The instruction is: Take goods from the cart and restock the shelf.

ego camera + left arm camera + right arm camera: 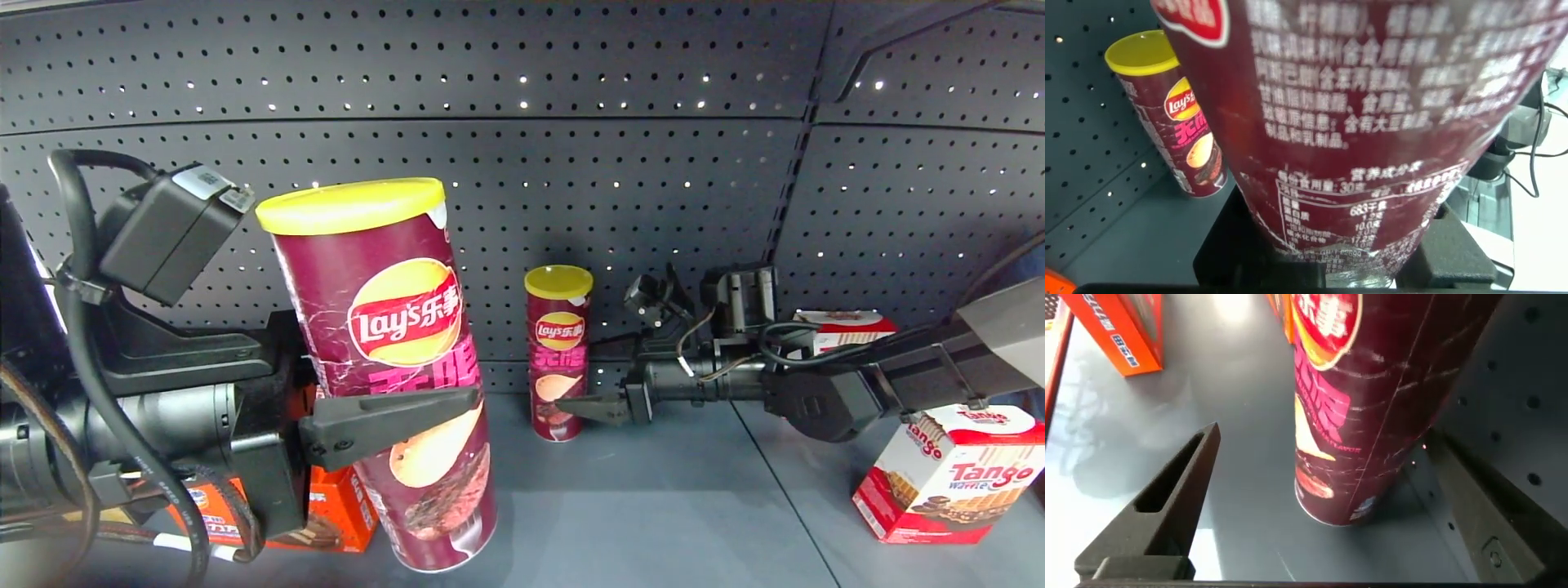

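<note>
A maroon chip can [392, 359] with a yellow lid hangs tilted above the front left of the grey shelf [653, 506], and my left gripper [408, 408] is shut on its lower half. The left wrist view has this can [1355, 122] close up between the fingers. A second, matching chip can [559, 351] stands upright at the back of the shelf by the pegboard. My right gripper [584, 406] is level with its lower part, open. In the right wrist view the standing can [1364, 400] sits between the spread fingers [1167, 506], with gaps on both sides.
Orange boxes [326, 514] lie on the shelf under my left arm. A red and white wafer box [947, 474] stands at the front right, another [841, 327] behind the right arm. The pegboard wall [571, 163] closes the back. Bare shelf lies between the two cans.
</note>
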{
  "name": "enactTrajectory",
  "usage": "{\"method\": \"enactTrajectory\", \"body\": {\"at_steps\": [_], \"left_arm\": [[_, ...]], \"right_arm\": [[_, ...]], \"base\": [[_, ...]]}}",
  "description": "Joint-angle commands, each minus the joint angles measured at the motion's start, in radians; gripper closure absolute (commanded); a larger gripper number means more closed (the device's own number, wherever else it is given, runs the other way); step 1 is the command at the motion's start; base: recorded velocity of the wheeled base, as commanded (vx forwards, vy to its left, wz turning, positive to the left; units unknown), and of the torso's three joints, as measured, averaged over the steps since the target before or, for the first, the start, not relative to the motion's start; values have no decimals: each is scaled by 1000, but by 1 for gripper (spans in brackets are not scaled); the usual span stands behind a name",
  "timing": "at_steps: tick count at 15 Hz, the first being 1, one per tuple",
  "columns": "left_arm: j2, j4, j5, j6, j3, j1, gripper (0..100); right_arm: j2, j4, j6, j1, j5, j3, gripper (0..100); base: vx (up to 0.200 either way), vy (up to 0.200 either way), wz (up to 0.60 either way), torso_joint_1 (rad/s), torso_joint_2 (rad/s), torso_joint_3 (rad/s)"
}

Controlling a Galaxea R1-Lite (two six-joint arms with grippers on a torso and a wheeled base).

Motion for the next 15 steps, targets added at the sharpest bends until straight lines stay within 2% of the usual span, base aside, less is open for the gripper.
{"method": "enactTrajectory", "body": {"at_steps": [1, 15], "left_arm": [[3, 0, -1, 0, -1, -1, 100], [3, 0, 0, -1, -1, 2, 100]], "right_arm": [[23, -1, 0, 5, 1, -15, 0], [147, -10, 3, 44, 1, -113, 0]], "base": [[0, 0, 0, 0, 0, 0], [0, 0, 0, 0, 0, 0]]}}
